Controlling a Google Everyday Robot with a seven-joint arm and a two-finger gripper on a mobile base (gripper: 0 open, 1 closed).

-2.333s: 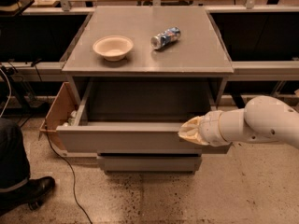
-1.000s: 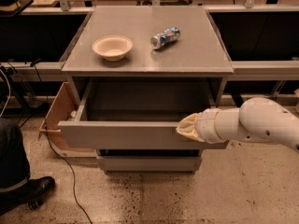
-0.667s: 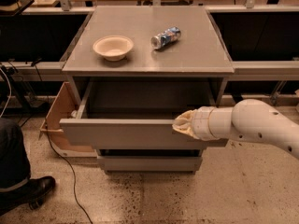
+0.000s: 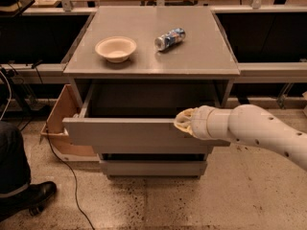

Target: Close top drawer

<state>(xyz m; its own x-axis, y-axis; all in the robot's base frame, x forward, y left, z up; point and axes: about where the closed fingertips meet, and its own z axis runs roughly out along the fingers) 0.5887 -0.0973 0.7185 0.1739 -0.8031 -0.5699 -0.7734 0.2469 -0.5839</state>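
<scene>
Far left, bottom corner: a person's dark trouser leg (image 4: 12, 169) and black shoe (image 4: 42, 194) on the speckled floor (image 4: 192, 205). A thin dark cable (image 4: 64, 169) trails across the floor just right of the shoe. Next, an open brown box (image 4: 57, 126), of wood or cardboard, cannot tell which, sits on the floor against the left side of the grey cabinet (image 4: 206, 61). On the cabinet's flat top, left of centre, stands a pale shallow bowl (image 4: 115, 48), upright. Right of it and a little farther back lies a crushed can (image 4: 170, 38) on its side, blue and silver, apart from the bowl. Below the top, the top drawer (image 4: 120, 135) is pulled well out toward the camera, its plain grey front standing forward of the cabinet body and its dark inside open to view from above. Under it, a lower grey drawer front (image 4: 153, 168) sits set back, near flush with the cabinet. At the right part of the top drawer's front, near its upper edge, the gripper (image 4: 184, 120) shows as a yellowish tip, seemingly touching the front panel. It is closed. Behind it a white cuff and the thick white arm (image 4: 261, 131), dotted with small holes, run off to the lower right edge. Along the back, dark bench shelving (image 4: 268, 32) spans both sides of the cabinet.
</scene>
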